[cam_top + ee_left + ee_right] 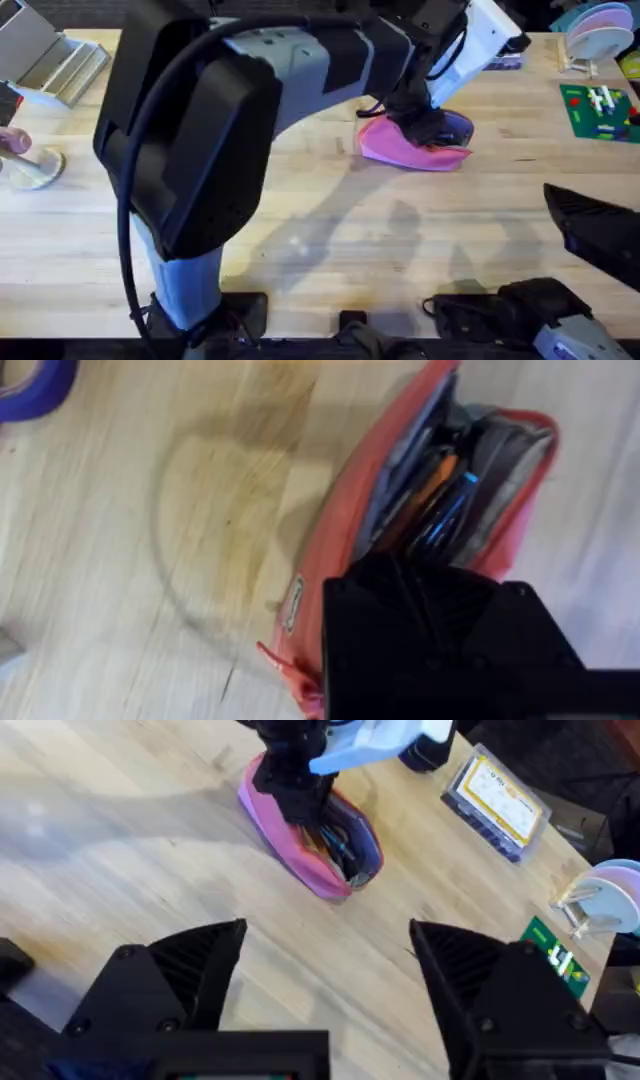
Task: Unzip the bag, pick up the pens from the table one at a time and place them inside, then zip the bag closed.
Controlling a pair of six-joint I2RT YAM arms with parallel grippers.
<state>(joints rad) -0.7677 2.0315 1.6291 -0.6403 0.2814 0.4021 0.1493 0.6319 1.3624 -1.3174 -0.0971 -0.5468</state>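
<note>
The pink bag [400, 148] lies unzipped on the table [330, 235] at the far right of middle. Its mouth gapes in the left wrist view, showing the bag's grey lining [500, 455] and several pens [420, 500] inside. My left arm reaches across the table, and the left gripper [428, 122] sits right over the bag's opening. It looks shut on a dark pen [448, 518] whose far end points into the bag. My right gripper [325, 970] hangs open and empty above bare wood, nearer the front edge than the bag [300, 850].
A clear plastic box with a yellow label [495, 800] lies beyond the bag. A green board [597, 108] and a rack of plates [595, 30] stand at the far right. A metal stand [55, 60] and a small round object [35, 165] are at the left.
</note>
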